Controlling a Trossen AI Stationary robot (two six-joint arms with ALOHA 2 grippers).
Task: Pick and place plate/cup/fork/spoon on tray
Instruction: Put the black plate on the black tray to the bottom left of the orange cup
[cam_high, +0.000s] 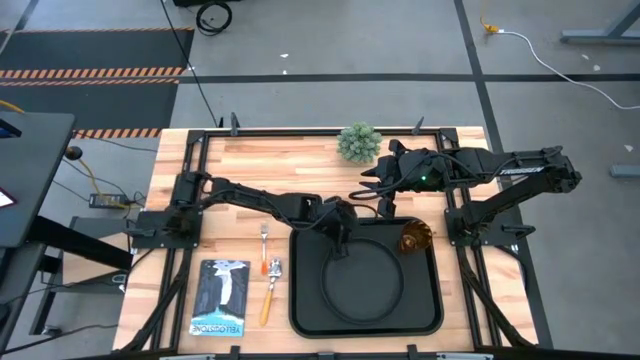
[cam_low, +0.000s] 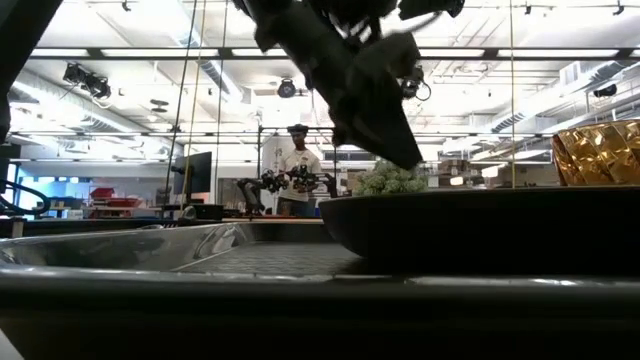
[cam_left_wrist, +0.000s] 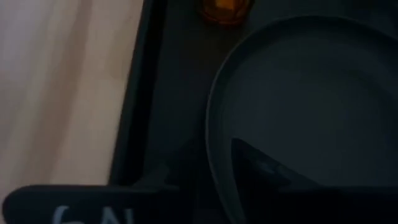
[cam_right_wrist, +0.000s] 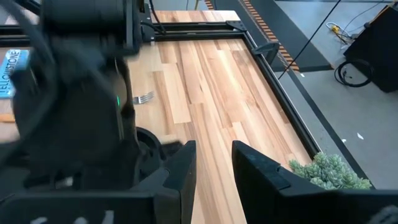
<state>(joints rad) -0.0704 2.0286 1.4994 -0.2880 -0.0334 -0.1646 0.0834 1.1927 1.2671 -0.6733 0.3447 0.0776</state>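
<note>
The round black plate (cam_high: 362, 280) lies in the black tray (cam_high: 432, 320). The amber cup (cam_high: 414, 240) stands in the tray's far right corner. The fork (cam_high: 264, 240) and the spoon (cam_high: 269, 293) lie on the table left of the tray. My left gripper (cam_high: 340, 226) is open over the plate's far left rim (cam_left_wrist: 214, 124), one finger over the plate's inside (cam_left_wrist: 267, 171), the other outside it. In the low view its tips (cam_low: 405, 150) end just above the rim. My right gripper (cam_high: 370, 182) is open and empty above the table near the plant.
A small green potted plant (cam_high: 358, 142) stands at the table's far edge, right beside my right gripper. A book (cam_high: 220, 297) lies at the near left, next to the spoon. A person stands in the room beyond the table (cam_low: 298, 165).
</note>
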